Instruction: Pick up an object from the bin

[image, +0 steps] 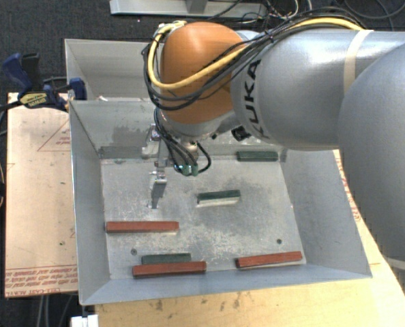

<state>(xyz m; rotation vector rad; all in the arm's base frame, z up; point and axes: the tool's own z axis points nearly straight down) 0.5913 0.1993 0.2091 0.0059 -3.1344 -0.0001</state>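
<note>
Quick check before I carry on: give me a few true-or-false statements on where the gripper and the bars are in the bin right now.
1. Three red-brown bars lie on the bin floor: the left red-brown bar, the front red-brown bar and the front-right red-brown bar. True.
2. The gripper hangs over the front right corner. False: it is over the left-middle of the floor, behind the left red-brown bar.
3. The middle green bar lies apart from the gripper, toward the view's right. True.
4. Only one green bar is there. False: there are three, with the back green bar and the front green bar.
</note>
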